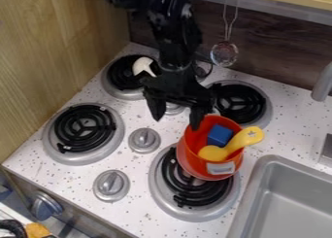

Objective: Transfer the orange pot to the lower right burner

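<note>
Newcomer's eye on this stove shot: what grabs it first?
The orange pot, loud against the speckled white counter, sitting on the lower right burner with a yellow spoon and blue block inside. Next, the black hand, open, hanging by the pot's upper-left rim.

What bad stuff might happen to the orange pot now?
The end effector is open, with one finger close to the pot's rim, so it might bump the pot.

The pot looks off-centre over the lower right burner, so a bump might tip it.

The yellow spoon pokes out past the rim, so it might tumble out.
</note>
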